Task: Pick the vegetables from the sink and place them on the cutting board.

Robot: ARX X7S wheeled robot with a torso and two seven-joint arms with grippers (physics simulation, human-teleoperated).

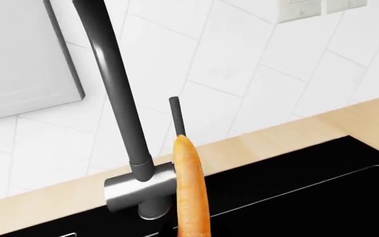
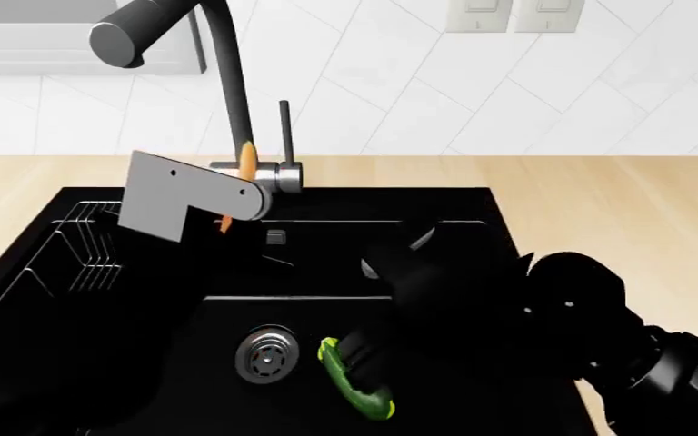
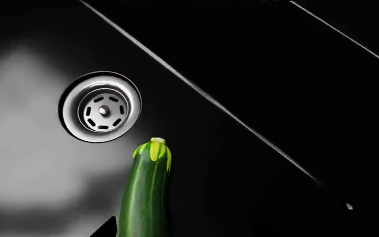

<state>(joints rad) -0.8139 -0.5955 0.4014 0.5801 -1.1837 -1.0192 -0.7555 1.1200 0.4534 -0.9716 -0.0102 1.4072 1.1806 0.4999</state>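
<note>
One vegetable up, one still in the sink.
We hold the carrot (image 1: 191, 187) clamped in our left tool (image 2: 222, 218) by the faucet (image 2: 230, 82); our right tool (image 2: 367, 359) is open over the zucchini (image 3: 144, 197) in the sink (image 2: 446, 204), near the drain (image 3: 100, 107).

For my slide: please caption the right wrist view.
Zucchini pointing its stem end toward the steel drain of the black sink.

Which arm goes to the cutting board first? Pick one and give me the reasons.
Left, probably. Its claw holds the carrot lifted beside the faucet, above the sink. The zucchini under the right claw is low in the basin by the drain. No board is in view.
</note>
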